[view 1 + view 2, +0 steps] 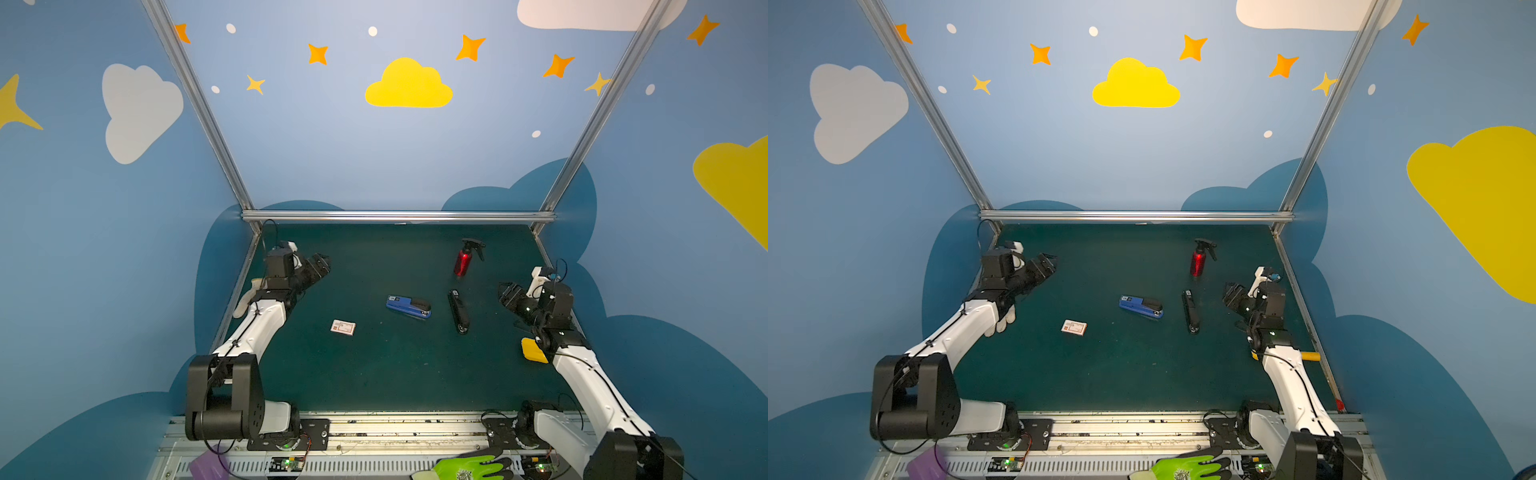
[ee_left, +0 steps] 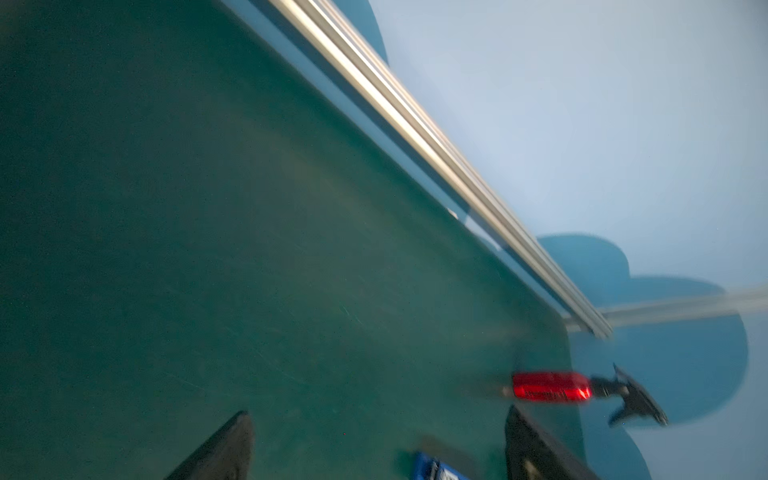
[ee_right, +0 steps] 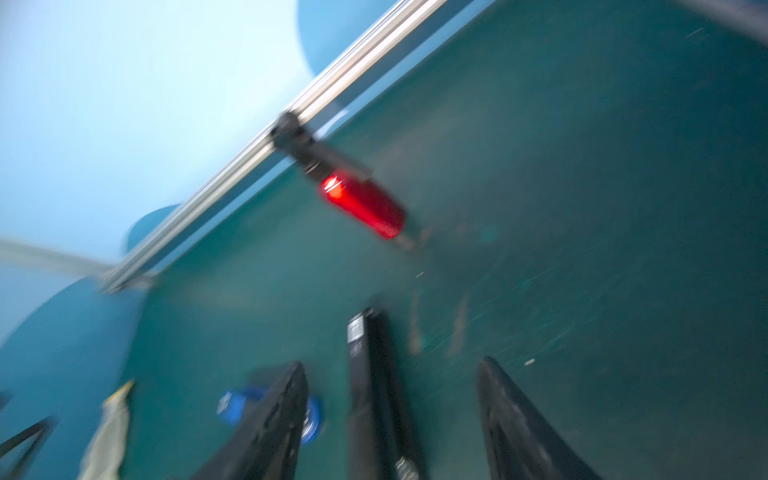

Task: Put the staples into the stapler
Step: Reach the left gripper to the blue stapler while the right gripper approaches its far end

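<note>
Both top views showed the staples [image 1: 343, 327], a small flat white box with a red mark, lying on the green table [image 1: 374, 374] left of centre, well apart from both my arms. The blue stapler [image 1: 408, 306] lay to its right and a little farther back, not touching the box. Just right of that lay a long black bar [image 1: 458, 311], pointing front to back. It may have been a second stapler, though I could not be sure from that view. A red spray bottle [image 1: 463, 262] with a black trigger head stood upright behind the bar.

My left gripper [image 1: 322, 262] hung over the table's far left part, aimed toward the middle and touching nothing. The left wrist view was smeared, yet both dark fingers [image 2: 224, 449] showed spread wide with only the table and the blue stapler lying on it, not clasped, in view between them, so those jaws stood apart and empty.

My right gripper [image 1: 506, 291] hung near the right edge, facing the black bar but apart from it. The right wrist view, also blurred, showed its fingers [image 3: 274, 424] parted, with the bar lying on the table beyond them, not clasped. That gripper held nothing either.

A yellow object [image 1: 533, 351] lay on the table partly under my right arm, and a green glove [image 1: 469, 467] lay in front of the table.
</note>
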### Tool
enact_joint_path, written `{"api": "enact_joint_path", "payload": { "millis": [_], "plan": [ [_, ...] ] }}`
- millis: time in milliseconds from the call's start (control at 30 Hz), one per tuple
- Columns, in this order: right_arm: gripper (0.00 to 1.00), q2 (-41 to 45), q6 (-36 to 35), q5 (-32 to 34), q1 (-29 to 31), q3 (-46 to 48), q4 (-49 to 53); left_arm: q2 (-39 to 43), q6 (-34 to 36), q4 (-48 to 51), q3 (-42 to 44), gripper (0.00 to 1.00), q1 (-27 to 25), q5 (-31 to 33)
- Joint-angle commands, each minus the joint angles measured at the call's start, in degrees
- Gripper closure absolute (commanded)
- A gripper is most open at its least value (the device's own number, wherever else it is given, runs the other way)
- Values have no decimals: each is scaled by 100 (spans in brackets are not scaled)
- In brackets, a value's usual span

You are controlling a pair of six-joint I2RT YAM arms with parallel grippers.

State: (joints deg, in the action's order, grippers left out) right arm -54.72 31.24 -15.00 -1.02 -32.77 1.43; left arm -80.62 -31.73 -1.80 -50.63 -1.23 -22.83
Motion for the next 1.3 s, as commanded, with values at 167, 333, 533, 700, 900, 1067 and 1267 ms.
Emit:
{"api": "enact_joint_path", "payload": {
  "millis": [167,333,533,700,900,1067,1267],
  "plan": [
    [30,485,-264,-1681,66,198,886,-1297,1611,1686,-1658,18,-1635,-983],
    [24,572,-306,-1813,109,396,858,-2205,2799,2837,-2921,19,-2450,-1143],
    [24,498,-294,-1927,144,486,819,-2892,4854,3839,-3789,18,-3604,119],
    [24,429,-247,-1945,163,534,785,-3023,6398,3696,-3609,17,-3975,526],
    [25,432,-171,-2023,178,586,762,-3290,7084,3570,-3768,17,-4057,916],
    [25,484,-163,-2024,194,599,794,-3801,7233,3890,-4382,18,-4051,948],
    [25,506,-145,-1967,190,623,839,-4530,7174,4600,-5354,28,-3990,655]
  ]
}}
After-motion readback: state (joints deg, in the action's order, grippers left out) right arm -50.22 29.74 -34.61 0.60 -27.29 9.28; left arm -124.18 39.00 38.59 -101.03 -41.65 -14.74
